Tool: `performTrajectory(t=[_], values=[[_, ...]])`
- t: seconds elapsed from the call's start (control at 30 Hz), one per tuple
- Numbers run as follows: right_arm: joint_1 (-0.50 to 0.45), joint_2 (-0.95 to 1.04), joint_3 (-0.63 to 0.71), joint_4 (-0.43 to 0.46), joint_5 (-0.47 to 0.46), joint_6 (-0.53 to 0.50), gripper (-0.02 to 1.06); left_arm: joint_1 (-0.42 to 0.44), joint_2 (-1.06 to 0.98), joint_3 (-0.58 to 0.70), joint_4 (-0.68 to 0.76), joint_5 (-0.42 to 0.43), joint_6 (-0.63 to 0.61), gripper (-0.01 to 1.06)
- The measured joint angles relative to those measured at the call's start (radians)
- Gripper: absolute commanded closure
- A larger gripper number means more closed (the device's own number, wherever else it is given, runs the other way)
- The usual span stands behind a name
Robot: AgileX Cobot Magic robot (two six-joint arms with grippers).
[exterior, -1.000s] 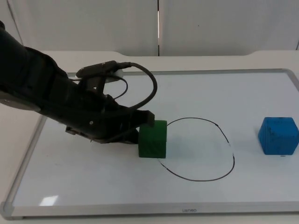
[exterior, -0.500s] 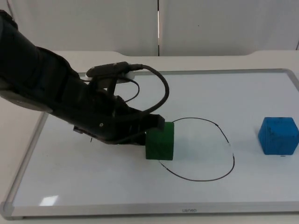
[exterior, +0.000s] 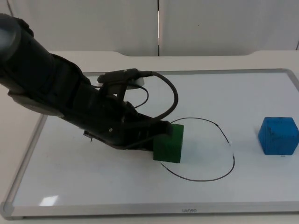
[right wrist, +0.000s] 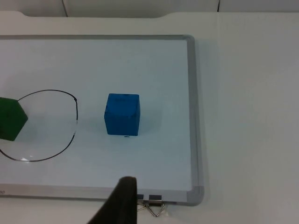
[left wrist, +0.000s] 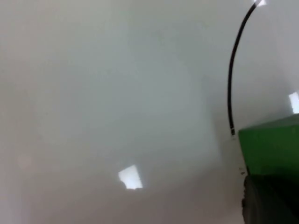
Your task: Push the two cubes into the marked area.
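Note:
A green cube [exterior: 169, 143] sits on the whiteboard, straddling the left side of the black hand-drawn outline [exterior: 196, 180]. My left gripper [exterior: 158, 132] presses against the cube's left face, low over the board. In the left wrist view the green cube [left wrist: 275, 144] is close up beside the black outline [left wrist: 232, 70]. A blue cube [exterior: 278, 135] rests to the right of the outline, outside it and apart from it. My right gripper [right wrist: 122, 196] waits back near the board's edge, well short of the blue cube [right wrist: 122, 114]; the green cube [right wrist: 10, 119] lies beyond it.
The whiteboard has a raised grey rim [exterior: 187, 211] all round, with white table beyond it. A binder clip [right wrist: 152, 205] sits on the rim near my right gripper. Bare board lies between the two cubes and inside the outline.
My left gripper has slid to the right, pushing the green cube with it from the outline's left edge further in toward its inside. The blue cube has stayed put.

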Motion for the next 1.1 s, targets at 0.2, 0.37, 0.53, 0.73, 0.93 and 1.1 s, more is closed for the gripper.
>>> performTrajectory(t=[0.2,0.37,0.53,0.73,0.93,1.1], values=[[0.0,0.0,0.0,0.0,0.0,0.0,-0.01,-0.017,0.004,-0.026,0.0,-0.002,0.0,1.04],[0.0,0.0,0.0,0.0,0.0,0.0,-0.01,-0.019,0.004,-0.028,0.0,0.0,0.0,1.04],[0.0,0.0,0.0,0.0,0.0,0.0,-0.01,-0.026,0.004,-0.028,0.0,0.0,0.002,1.04],[0.0,0.0,0.0,0.0,0.0,0.0,-0.01,-0.039,0.004,-0.032,0.0,0.0,0.002,1.04],[0.0,0.0,0.0,0.0,0.0,0.0,-0.01,-0.04,0.004,-0.039,0.0,0.019,0.002,1.04],[0.0,0.0,0.0,0.0,0.0,0.0,-0.01,-0.04,0.004,-0.039,0.0,0.021,0.013,1.04]])
